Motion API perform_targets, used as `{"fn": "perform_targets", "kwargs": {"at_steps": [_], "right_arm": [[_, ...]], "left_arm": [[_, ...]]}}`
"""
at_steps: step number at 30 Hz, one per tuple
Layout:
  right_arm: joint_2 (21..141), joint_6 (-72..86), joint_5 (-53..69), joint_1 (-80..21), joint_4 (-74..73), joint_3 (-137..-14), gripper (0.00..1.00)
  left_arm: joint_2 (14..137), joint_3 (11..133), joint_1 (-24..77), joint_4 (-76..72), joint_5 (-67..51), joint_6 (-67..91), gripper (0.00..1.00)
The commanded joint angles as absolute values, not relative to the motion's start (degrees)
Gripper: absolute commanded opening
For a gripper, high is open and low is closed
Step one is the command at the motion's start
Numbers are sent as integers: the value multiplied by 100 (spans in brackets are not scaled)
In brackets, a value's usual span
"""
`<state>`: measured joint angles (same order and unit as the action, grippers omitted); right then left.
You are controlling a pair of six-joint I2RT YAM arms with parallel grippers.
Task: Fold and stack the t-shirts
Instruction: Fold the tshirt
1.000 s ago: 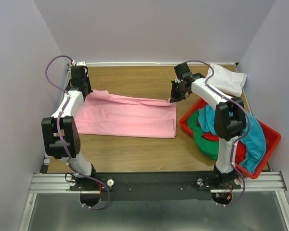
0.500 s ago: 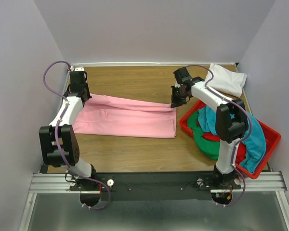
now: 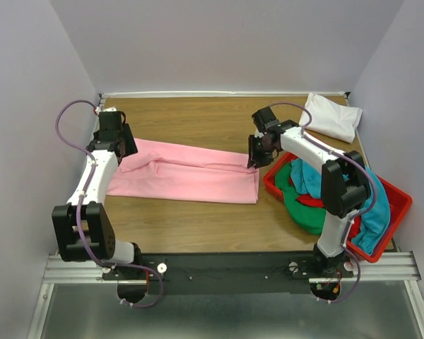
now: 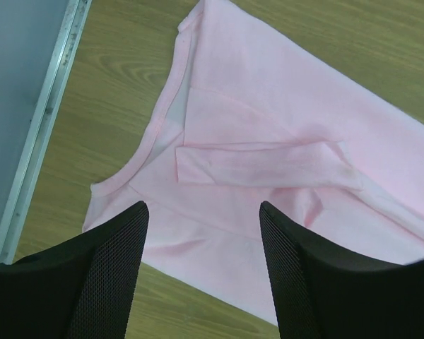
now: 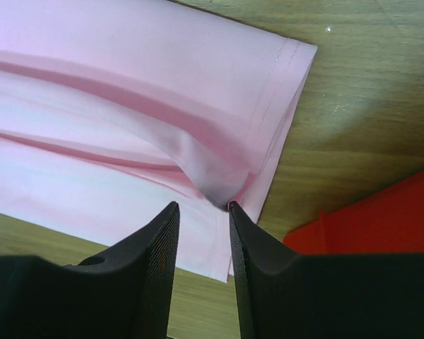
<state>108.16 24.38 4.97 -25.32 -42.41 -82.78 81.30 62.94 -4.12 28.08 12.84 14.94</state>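
A light pink t-shirt (image 3: 191,176) lies folded lengthwise across the wooden table, its collar end at the left. My left gripper (image 3: 124,150) hovers over that collar end, open, with nothing between its fingers (image 4: 203,206); the pink t-shirt (image 4: 268,141) lies flat below. My right gripper (image 3: 253,161) is at the hem end, open (image 5: 203,206). A raised pucker of the pink t-shirt (image 5: 127,85) still touches its right fingertip (image 5: 234,215). A folded white t-shirt (image 3: 332,116) sits at the back right. Teal (image 3: 376,212), green (image 3: 300,208) and red (image 3: 309,200) t-shirts lie heaped together.
The heap fills a red plastic bin (image 3: 404,200) at the right, and its corner (image 5: 381,219) shows just beside my right gripper. A metal rail (image 4: 42,127) borders the table's left edge. Walls close in at the left, back and right.
Both grippers have opened and let go of the pink t-shirt's top edge. The lifted cloth has dropped onto the layer below. Both arms have come slightly toward the near side.
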Motion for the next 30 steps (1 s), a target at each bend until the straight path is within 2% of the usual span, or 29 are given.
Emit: {"fn": "perform_targets", "kwargs": {"at_steps": [1, 6, 16, 21, 30], "right_arm": [[10398, 2408, 255, -2575, -4289, -8235, 44], [10590, 2373, 255, -2575, -4280, -8735, 46], [11786, 2338, 360, -2575, -4219, -9931, 46], [12006, 2294, 360, -2575, -4184, -9757, 46], [11593, 2303, 439, -2610, -4069, -8843, 46]], "left_arm": [[8015, 6424, -439, 2927, 880, 1801, 73], [8717, 6855, -273, 2751, 695, 1863, 73], [9966, 7602, -18, 2356, 387, 2144, 73], [10379, 7646, -17, 2189, 264, 2171, 73], [10749, 7427, 211, 2004, 334, 2197, 73]]}}
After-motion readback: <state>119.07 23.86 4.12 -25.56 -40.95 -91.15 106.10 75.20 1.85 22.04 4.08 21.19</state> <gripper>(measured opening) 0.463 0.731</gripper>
